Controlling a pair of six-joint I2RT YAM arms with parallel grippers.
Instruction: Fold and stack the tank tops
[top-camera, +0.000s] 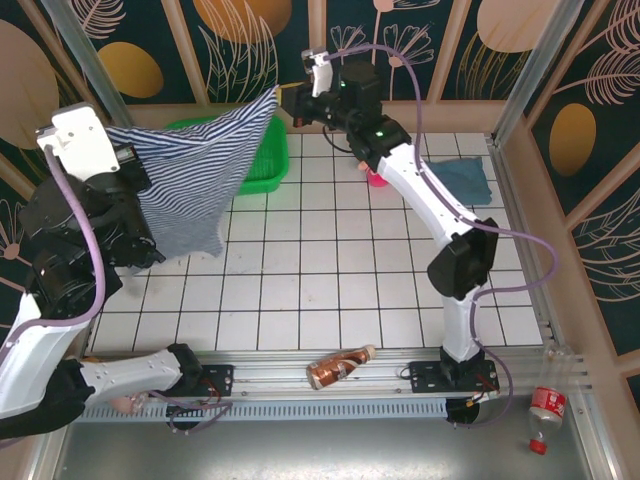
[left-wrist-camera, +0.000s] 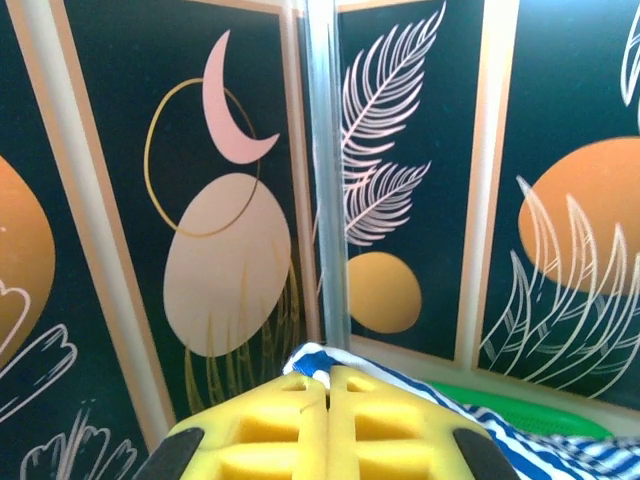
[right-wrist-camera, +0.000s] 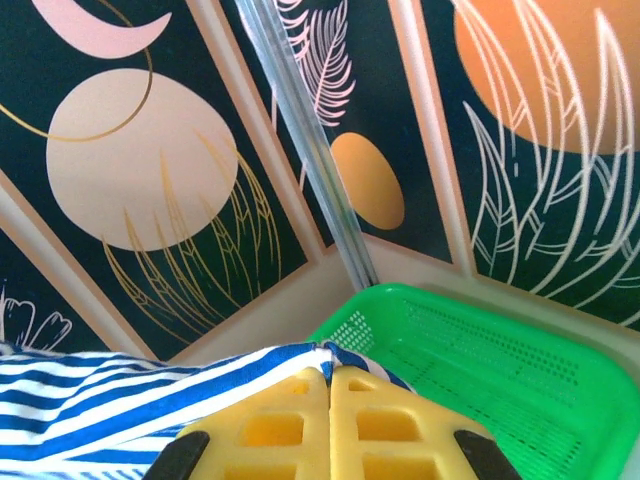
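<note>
The thin navy-and-white striped cloth tank top (top-camera: 190, 180) hangs in the air over the far left of the table, stretched by its upper edge between the two claws. The left gripper (left-wrist-camera: 328, 388) is clenched on one corner and the right gripper (right-wrist-camera: 330, 385) on the other, striped cloth pinched between each pair of yellow fingers (left-wrist-camera: 270, 430).

The plain dusty teal-blue cloth tank top (top-camera: 464, 180) lies at the far right of the white tiled table (top-camera: 330, 290), apparently already folded. I judge that the striped one is not yet folded and no stack begun.

The green plastic basket (top-camera: 268, 165) sits just behind the hanging cloth. The middle and near tiles lie bare, giving room to spread it flat. A brown bottle (top-camera: 340, 368) lies on the near rail, and a metal frame post (top-camera: 540, 70) bounds the far right.
</note>
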